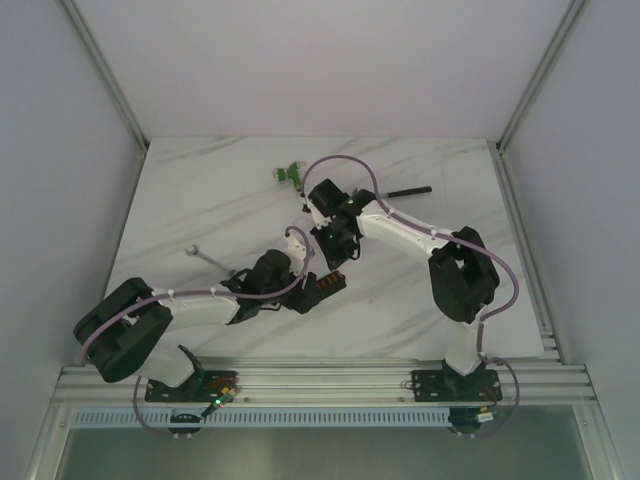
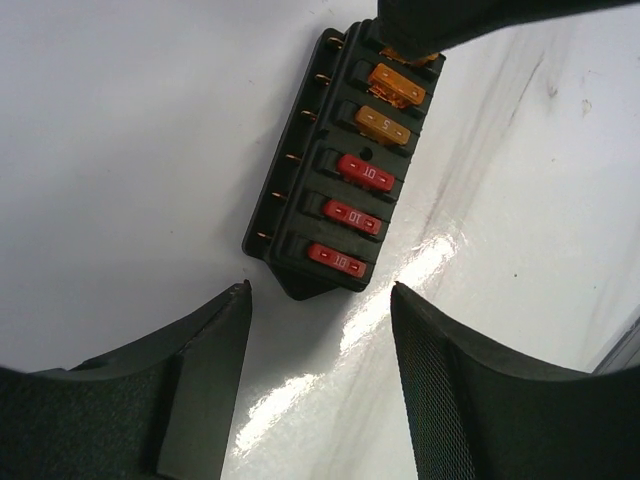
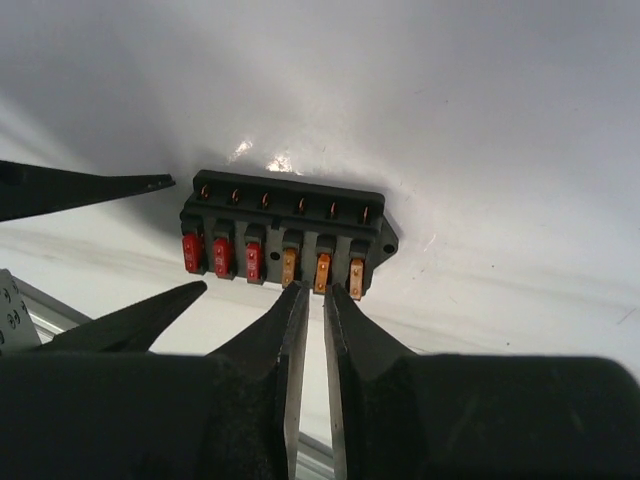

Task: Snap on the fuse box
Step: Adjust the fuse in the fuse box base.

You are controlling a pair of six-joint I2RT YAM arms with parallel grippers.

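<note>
The fuse box (image 1: 330,284) is a small black block lying flat near the table's middle. The left wrist view (image 2: 335,175) shows three red and three orange fuses in a row. My left gripper (image 1: 306,292) is open and empty, with its tips (image 2: 318,300) just short of the box's red end. Its fingers (image 3: 150,184) flank that end in the right wrist view. My right gripper (image 1: 336,250) reaches over the orange end of the box (image 3: 285,215). Its jaws (image 3: 315,290) are closed to a narrow gap above the orange fuses in the box.
A black-handled tool (image 1: 410,190) and a small green part (image 1: 288,172) lie at the back of the table. A silver tool (image 1: 200,253) lies to the left, close to my left arm. The aluminium rail (image 1: 300,385) runs along the near edge.
</note>
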